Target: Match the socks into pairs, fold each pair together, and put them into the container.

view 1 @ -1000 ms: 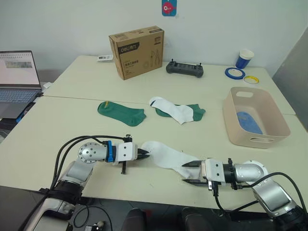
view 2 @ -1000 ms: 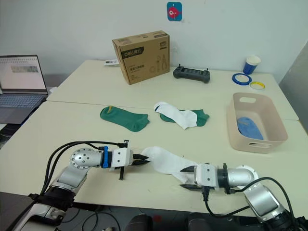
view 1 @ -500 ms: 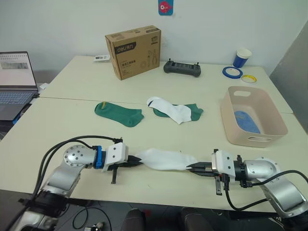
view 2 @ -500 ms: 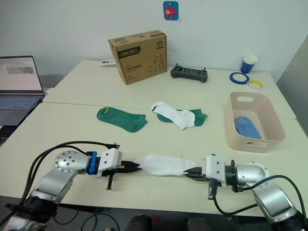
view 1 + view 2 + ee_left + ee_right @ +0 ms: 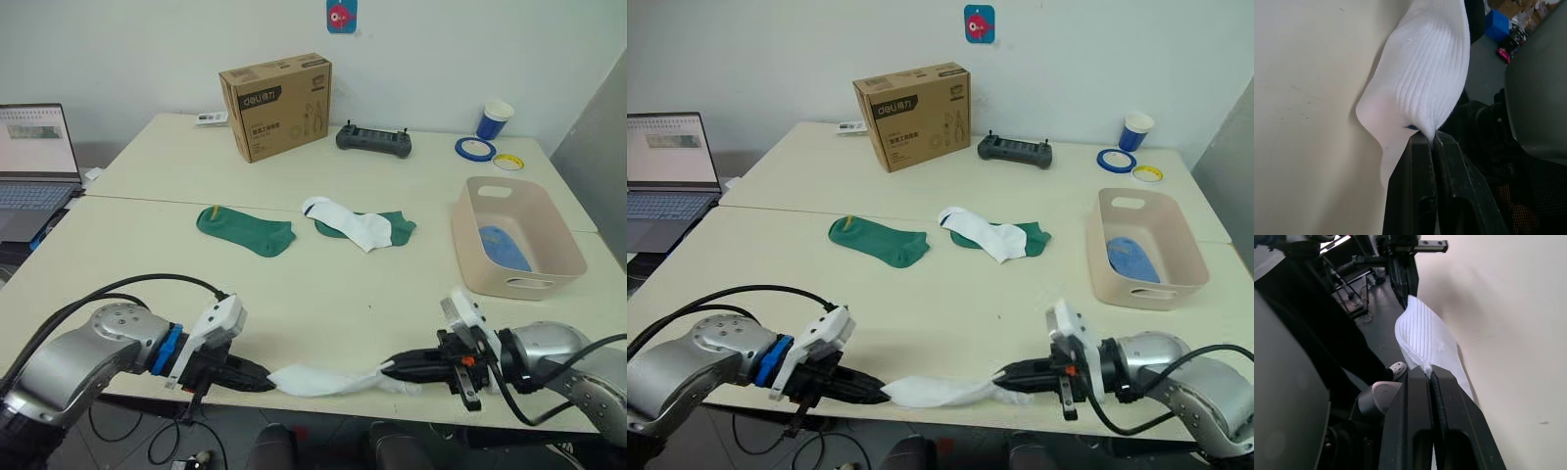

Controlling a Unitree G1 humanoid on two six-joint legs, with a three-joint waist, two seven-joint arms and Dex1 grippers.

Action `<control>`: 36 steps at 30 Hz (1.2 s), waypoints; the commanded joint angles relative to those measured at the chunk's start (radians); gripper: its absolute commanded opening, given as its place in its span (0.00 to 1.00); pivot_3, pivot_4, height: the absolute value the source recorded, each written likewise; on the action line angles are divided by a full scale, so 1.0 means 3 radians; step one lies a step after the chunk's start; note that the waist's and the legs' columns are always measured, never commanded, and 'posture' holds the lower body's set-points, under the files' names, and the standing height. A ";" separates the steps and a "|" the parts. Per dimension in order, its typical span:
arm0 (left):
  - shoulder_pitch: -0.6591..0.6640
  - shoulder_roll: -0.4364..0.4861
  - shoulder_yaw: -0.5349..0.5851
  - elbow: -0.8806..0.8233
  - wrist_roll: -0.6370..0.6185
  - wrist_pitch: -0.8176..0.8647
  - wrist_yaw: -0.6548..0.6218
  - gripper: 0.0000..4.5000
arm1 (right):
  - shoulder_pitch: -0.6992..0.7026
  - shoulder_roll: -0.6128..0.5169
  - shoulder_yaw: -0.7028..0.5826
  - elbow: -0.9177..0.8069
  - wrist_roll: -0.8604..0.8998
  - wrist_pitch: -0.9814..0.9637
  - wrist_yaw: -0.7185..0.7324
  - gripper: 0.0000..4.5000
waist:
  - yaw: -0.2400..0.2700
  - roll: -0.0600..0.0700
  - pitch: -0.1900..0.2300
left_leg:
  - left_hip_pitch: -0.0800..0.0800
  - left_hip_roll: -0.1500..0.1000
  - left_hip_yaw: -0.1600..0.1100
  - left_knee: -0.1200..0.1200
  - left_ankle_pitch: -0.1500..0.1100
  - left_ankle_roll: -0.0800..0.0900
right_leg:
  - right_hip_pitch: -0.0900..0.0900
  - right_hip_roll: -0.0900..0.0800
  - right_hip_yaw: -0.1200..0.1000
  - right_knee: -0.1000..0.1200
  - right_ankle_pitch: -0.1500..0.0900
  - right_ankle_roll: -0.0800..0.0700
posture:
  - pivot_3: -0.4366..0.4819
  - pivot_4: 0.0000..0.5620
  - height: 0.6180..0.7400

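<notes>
1. Since a second ago we have drawn the soft white ankle sock back from the middle of the near table to its front edge, where it now hangs stretched between our two grippers, partly past the edge.
2. Our left gripper, its two black fingers pressed together on one end of the white sock, holds it low at the table's near edge.
3. Our right gripper pinches the other end the same way, jaws closed on the fabric.
4. We judge that the step in hand is stretching this sock out flat, apart from its mate: the second white sock, which lies across one dark green sock in the middle of the table. Keep even tension, lift clear of the edge, and lay it flat on the near part of the table.
5. The other dark green sock lies apart, left of them.
6. The pale pink rectangular plastic basin sits on the right with a light blue sock already inside.
7. The surface is two cream tables pushed together. On the far one, left to right: a brown cardboard box, a black controller, a blue cup and tape rolls. An open laptop stands at the far left.
</notes>
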 commanded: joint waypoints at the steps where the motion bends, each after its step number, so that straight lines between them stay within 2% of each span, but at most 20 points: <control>1: -0.0217 -0.0114 -0.0158 0.0195 0.0083 0.0128 0.0004 0.00 | -0.0125 0.0065 0.0024 0.0176 -0.0088 0.0009 -0.0031 0.01 | 0.0002 0.0000 0.0000 | -0.0001 0.0000 0.0000 -0.0001 0.0000 0.0000 | 0.0001 0.0000 0.0000 -0.0001 -0.0001 -0.0001 | 0.48 0.27 1.00; 6: -0.0900 -0.0520 -0.0552 0.0938 0.0489 0.0037 -0.0048 0.00 | -0.0424 0.0200 0.0275 0.0675 -0.0574 -0.0280 0.0067 0.01 | 0.0009 -0.0002 0.0001 | -0.0008 -0.0002 -0.0003 -0.0001 0.0000 0.0000 | 0.0000 0.0007 -0.0002 -0.0002 -0.0001 0.0000 | 0.48 0.27 1.00; 11: -0.1244 -0.0712 -0.0760 0.1390 0.0824 -0.0268 -0.0213 0.00 | -0.0505 0.0312 0.0328 0.0922 -0.0872 -0.0513 0.0073 0.01 | 0.0005 -0.0001 0.0001 | -0.0013 0.0003 -0.0007 -0.0004 -0.0001 0.0002 | -0.0003 0.0017 -0.0001 -0.0001 0.0005 0.0015 | 0.48 0.27 1.00; 14: -0.1354 -0.0833 -0.0750 0.1591 0.0946 -0.0432 -0.0205 0.13 | -0.0499 0.0393 0.0279 0.1026 -0.0988 -0.0652 0.0040 0.00 | 0.0004 -0.0001 0.0001 | -0.0013 0.0005 -0.0009 -0.0005 -0.0002 0.0003 | -0.0003 0.0020 -0.0002 0.0000 0.0002 0.0014 | 0.48 0.27 1.00; 17: -0.1446 -0.0959 -0.0674 0.1821 0.1056 -0.0589 -0.0117 0.34 | -0.0515 0.0458 0.0215 0.1149 -0.1123 -0.0822 -0.0008 0.16 | 0.0006 -0.0001 0.0001 | -0.0013 0.0006 -0.0012 -0.0006 -0.0002 0.0004 | -0.0003 0.0022 -0.0003 0.0001 0.0002 0.0014 | 0.48 0.27 1.00; 22: -0.1515 -0.1149 -0.0208 0.2238 0.1040 -0.0817 0.0281 0.69 | -0.0477 0.0560 -0.0119 0.1202 -0.1126 -0.0917 -0.0213 0.55 | 0.0007 -0.0001 0.0001 | -0.0012 0.0006 -0.0010 -0.0002 -0.0002 0.0003 | -0.0001 0.0020 -0.0001 0.0002 0.0005 0.0018 | 0.48 0.27 1.00; 25: -0.1358 -0.1102 0.0008 0.2188 0.0963 -0.0818 0.0305 0.70 | -0.0382 0.0537 -0.0254 0.1144 -0.1082 -0.0851 -0.0228 0.78 | -0.0001 -0.0001 0.0001 | -0.0012 0.0006 -0.0009 -0.0001 -0.0002 0.0003 | -0.0001 0.0020 0.0000 0.0003 0.0007 0.0021 | 0.48 0.27 1.00; 27: -0.1203 -0.1058 0.0083 0.2025 0.0913 -0.0709 0.0275 0.70 | -0.0297 0.0496 -0.0301 0.1080 -0.1060 -0.0789 -0.0202 0.78 | -0.0002 0.0000 0.0000 | -0.0011 0.0006 -0.0009 -0.0003 -0.0002 0.0003 | 0.0000 0.0020 0.0000 0.0003 0.0006 0.0019 | 0.48 0.27 1.00; 31: -0.0728 -0.1165 0.0360 0.1456 0.0629 -0.0289 0.0566 0.70 | 0.0099 0.0269 -0.0424 0.0784 -0.0738 -0.0319 -0.0063 0.78 | 0.0009 0.0000 0.0000 | -0.0012 0.0006 -0.0011 -0.0006 -0.0002 0.0003 | 0.0000 0.0016 -0.0002 0.0003 0.0008 0.0007 | 0.48 0.27 1.00; 36: -0.0531 -0.1206 0.0440 0.1098 0.0494 -0.0008 0.0780 0.70 | 0.0278 0.0218 -0.0560 0.0576 -0.0475 0.0022 -0.0169 0.78 | 0.0007 0.0000 0.0000 | -0.0012 0.0002 -0.0012 -0.0004 -0.0002 0.0004 | 0.0003 0.0011 -0.0004 0.0002 0.0001 0.0025 | 0.48 0.27 1.00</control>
